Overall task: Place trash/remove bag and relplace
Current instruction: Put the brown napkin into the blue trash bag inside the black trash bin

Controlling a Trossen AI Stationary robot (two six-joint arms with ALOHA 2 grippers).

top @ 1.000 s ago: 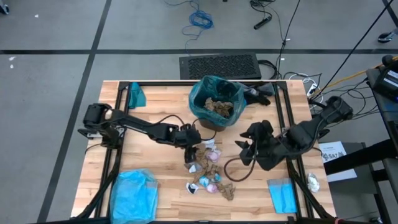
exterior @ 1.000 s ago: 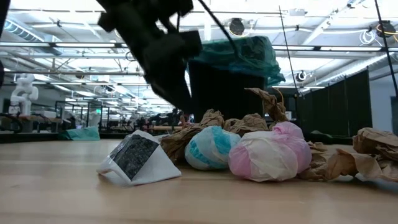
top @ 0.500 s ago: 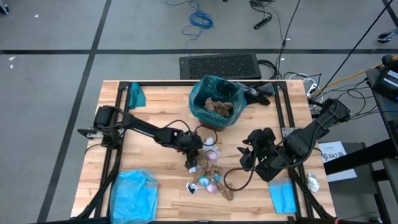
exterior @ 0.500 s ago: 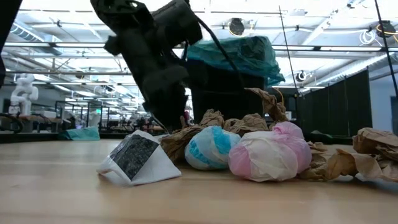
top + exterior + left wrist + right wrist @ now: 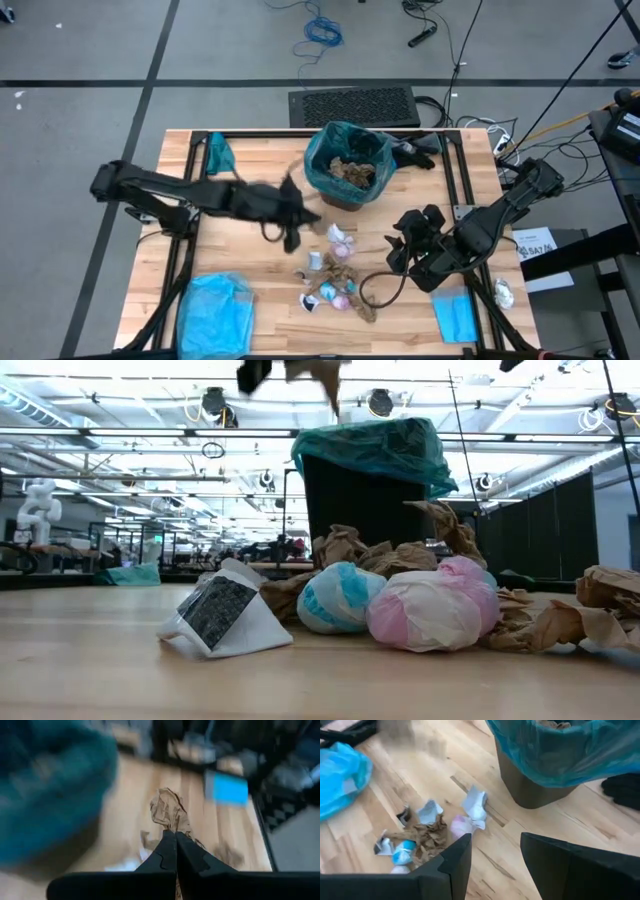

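so the left hand (image 5: pixel 175 851) was pinched shut on a brown paper scrap (image 5: pixel 169 812), up off the worktop (image 5: pixel 250 260) just left of the teal-lined bin (image 5: pixel 345 165), way nearer it than the half-open right hand (image 5: pixel 495 862).

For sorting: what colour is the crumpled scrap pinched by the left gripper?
Brown crumpled paper scrap, clearest in the left wrist view.

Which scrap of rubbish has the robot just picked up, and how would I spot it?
Start at the black bin with its teal liner near the table's far edge. Just to its left, above the wood, hangs the left gripper, shut on a crumpled brown paper scrap. Unlike the pile of scraps on the table, this one hangs in the air.
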